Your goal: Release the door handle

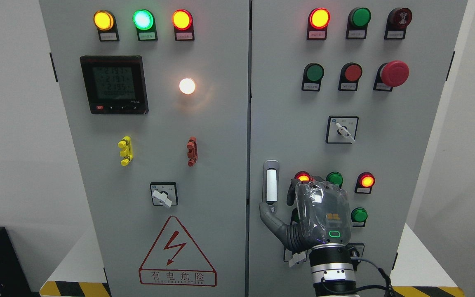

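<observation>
We've got our right hand [303,214] raised upright against the cabinet door, fingers curled and gripping nothing, thumb angled out left with the door handle [271,181] just above its tip.

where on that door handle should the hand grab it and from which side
Grip the white upright bar of the door handle around its middle, coming from the right, where the right hand already sits. The bar stands vertical in a recessed housing, so fingers should wrap it sideways.
</observation>
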Robot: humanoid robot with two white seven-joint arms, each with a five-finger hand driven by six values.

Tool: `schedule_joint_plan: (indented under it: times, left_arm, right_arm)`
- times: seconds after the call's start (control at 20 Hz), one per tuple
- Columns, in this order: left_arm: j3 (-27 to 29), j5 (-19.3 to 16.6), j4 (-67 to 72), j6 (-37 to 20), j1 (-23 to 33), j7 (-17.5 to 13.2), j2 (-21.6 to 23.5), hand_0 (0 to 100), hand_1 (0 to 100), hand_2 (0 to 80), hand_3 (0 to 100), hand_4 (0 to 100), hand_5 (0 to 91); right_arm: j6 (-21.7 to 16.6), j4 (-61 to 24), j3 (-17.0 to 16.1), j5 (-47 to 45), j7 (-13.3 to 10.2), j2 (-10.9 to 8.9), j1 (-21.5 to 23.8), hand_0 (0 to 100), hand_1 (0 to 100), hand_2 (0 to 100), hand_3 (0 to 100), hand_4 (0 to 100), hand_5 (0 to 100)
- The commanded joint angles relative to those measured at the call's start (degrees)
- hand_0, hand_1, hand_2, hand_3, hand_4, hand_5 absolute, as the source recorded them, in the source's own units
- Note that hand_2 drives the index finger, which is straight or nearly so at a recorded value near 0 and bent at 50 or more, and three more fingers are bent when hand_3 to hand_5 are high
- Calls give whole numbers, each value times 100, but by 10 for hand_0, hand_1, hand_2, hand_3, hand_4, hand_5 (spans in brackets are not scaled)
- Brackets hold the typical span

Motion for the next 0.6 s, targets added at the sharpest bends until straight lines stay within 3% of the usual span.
schedule_joint_plan:
  times: [0.0,0.55]
  left_arm:
    - [0,0,0,6,0,0,-4,0,0,42,106,6,0]
    - [0,0,0,6,0,0,4,0,0,43,106,5,0]
  right_arm:
    - [29,107,11,-19,0,7,-23,140,352,699,908,692,618]
    - [29,169,2,-45,9,7,-111,184,336,697,905,692,618]
